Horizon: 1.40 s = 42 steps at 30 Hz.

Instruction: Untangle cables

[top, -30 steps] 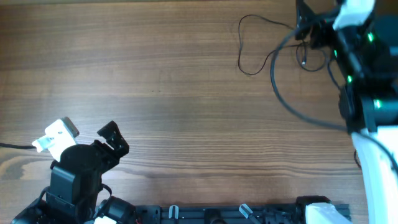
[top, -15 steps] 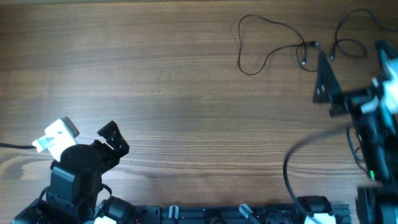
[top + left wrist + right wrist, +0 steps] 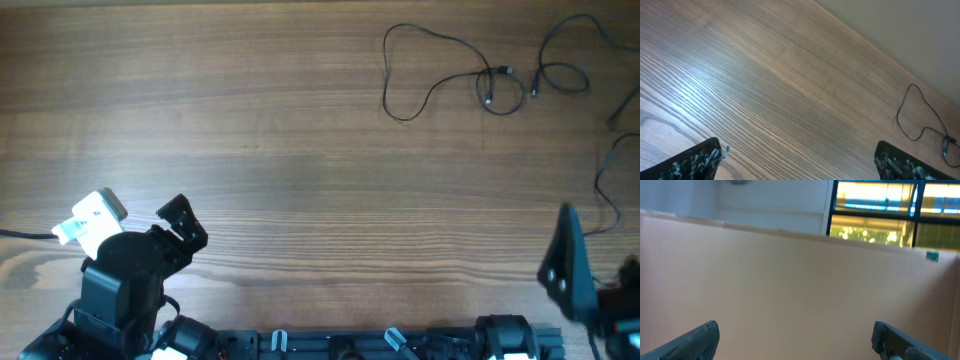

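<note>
You are holding the left gripper (image 3: 797, 160) and right gripper (image 3: 795, 335) wide open and empty, raised well above the table. The cables (image 3: 489, 88) are lying looped at the counter's (image 3: 300, 150) far right, already apart from each other.

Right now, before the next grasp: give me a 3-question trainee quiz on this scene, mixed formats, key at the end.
1. True or false: the left hand is holding one of the cables.
2. Seen from overhead, where on the table do the cables lie? A) beside the left hand B) far right part C) dead centre
3. Fill in: the jaws of the right hand stand ____.
Key: 1 false, it is open and empty, with the cables well away from it; 2 B; 3 open.
</note>
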Tool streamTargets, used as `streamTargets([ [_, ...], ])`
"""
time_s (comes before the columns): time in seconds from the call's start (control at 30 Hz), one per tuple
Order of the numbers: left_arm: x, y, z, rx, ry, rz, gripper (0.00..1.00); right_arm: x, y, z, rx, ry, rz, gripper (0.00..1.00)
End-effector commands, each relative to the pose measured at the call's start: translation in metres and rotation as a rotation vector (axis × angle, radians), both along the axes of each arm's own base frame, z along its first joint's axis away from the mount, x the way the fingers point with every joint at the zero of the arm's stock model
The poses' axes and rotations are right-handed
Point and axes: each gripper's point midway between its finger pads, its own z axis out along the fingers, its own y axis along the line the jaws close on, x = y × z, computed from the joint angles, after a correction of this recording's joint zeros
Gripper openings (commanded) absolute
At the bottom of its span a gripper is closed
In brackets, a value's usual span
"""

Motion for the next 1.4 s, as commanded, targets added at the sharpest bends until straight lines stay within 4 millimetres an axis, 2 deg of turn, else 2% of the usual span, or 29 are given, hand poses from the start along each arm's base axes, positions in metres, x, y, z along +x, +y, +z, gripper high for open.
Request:
streamTargets([
  [0.0,0.000,0.000,0.000,-0.009,-0.001,0.009,1.00,-0.028,0.005,0.004,-0.007,-0.063,0.033,1.00],
  [0.23,0.000,0.000,0.000,-0.008,-0.001,0.008,1.00,-0.079,0.004,0.021,-0.036,-0.198,0.019,1.00],
  [0.33,0.000,0.000,0.000,-0.008,-0.001,0.008,1.00,-0.094,0.004,0.025,-0.099,-0.249,-0.025,1.00],
  [0.53,0.000,0.000,0.000,-0.009,-0.001,0.009,1.00,-0.120,0.003,0.030,-0.102,-0.308,-0.029,1.00],
  [0.83,0.000,0.000,0.000,-0.009,-0.001,0.009,1.00,-0.163,0.000,0.018,-0.102,-0.383,0.002,1.00],
  [1.03,0.000,0.000,0.000,-0.009,-0.001,0.009,1.00,-0.177,-0.001,0.022,-0.113,-0.401,0.011,1.00],
  [1.17,0.000,0.000,-0.001,-0.008,-0.001,0.008,1.00,-0.181,0.002,0.026,-0.180,-0.455,-0.025,1.00],
  [1.3,0.000,0.000,0.000,-0.008,-0.001,0.008,1.00,-0.183,0.018,0.027,-0.358,-0.548,-0.064,1.00],
  [1.37,0.000,0.000,0.000,-0.009,-0.001,0.009,1.00,-0.174,0.028,0.020,-0.506,-0.584,-0.111,1.00],
])
